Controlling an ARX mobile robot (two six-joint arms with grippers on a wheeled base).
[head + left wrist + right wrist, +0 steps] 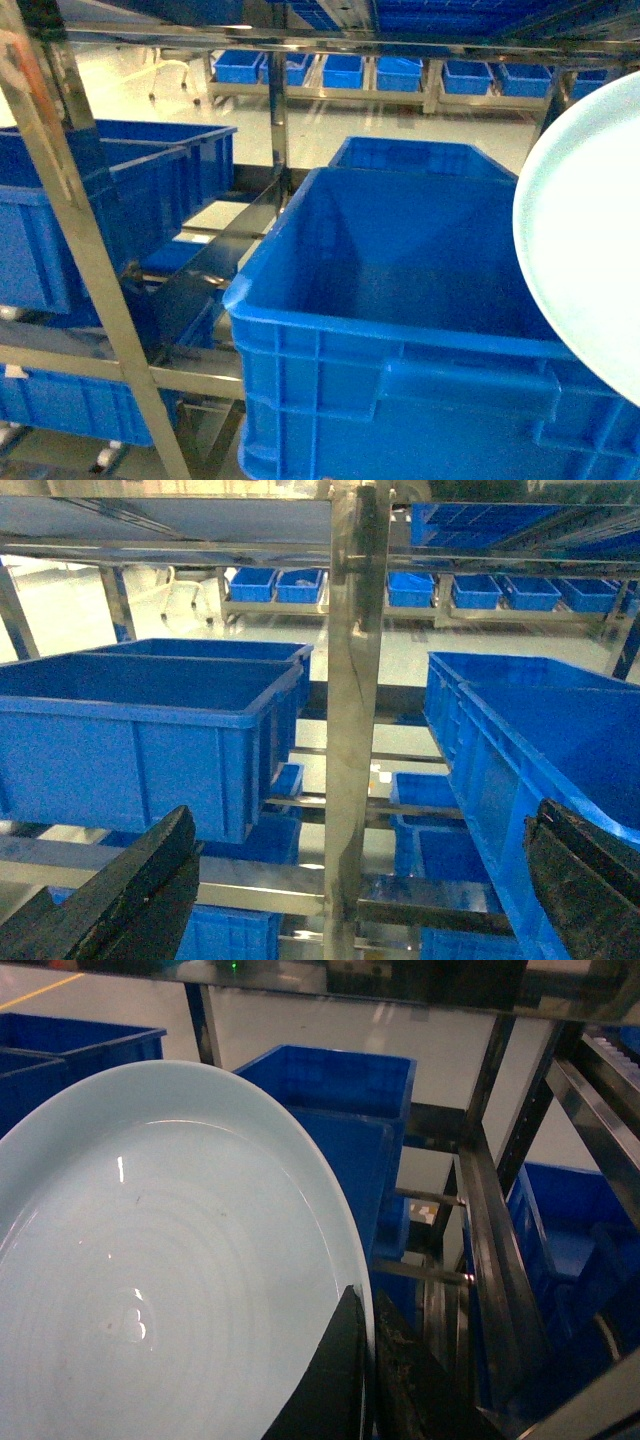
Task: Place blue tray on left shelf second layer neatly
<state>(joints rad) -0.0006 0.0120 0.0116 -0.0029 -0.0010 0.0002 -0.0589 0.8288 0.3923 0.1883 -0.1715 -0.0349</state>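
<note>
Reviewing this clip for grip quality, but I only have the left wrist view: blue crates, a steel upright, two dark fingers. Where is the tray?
Observer: The blue tray is at the right edge of the head view, tilted above a large blue crate.
Operator: Is it gripped?
Observer: Yes, the right gripper pinches its rim in the right wrist view.
Operator: On the shelf yet?
Observer: No, it is in the air, beside the left shelf.
</note>
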